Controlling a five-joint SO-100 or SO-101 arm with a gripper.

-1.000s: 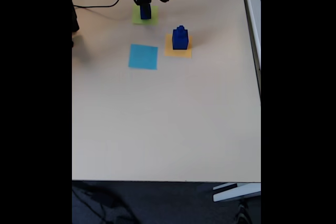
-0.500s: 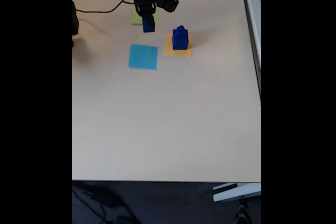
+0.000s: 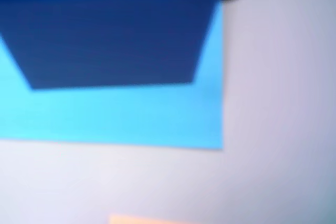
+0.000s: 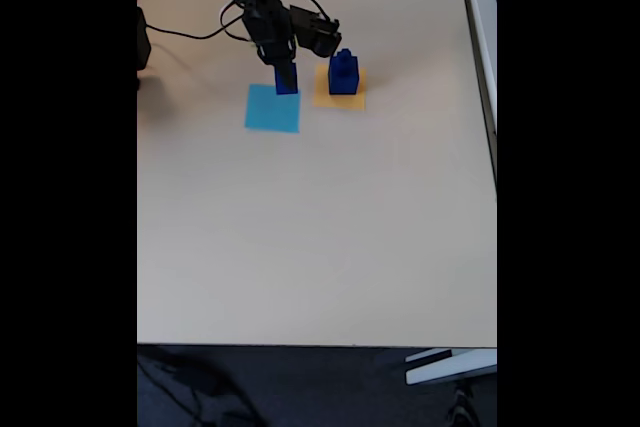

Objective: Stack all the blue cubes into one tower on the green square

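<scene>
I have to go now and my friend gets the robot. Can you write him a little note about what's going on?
Gripper: shut on one blue cube, held over the top right corner of the light-blue square.
Other blue cubes: piled on the orange-yellow square; how many is too small to tell.
Green square: hidden behind the arm in the fixed view.
Done: nothing stacked on green that can be seen.
Left: build the whole tower on the green square, biggest cube first.
</scene>
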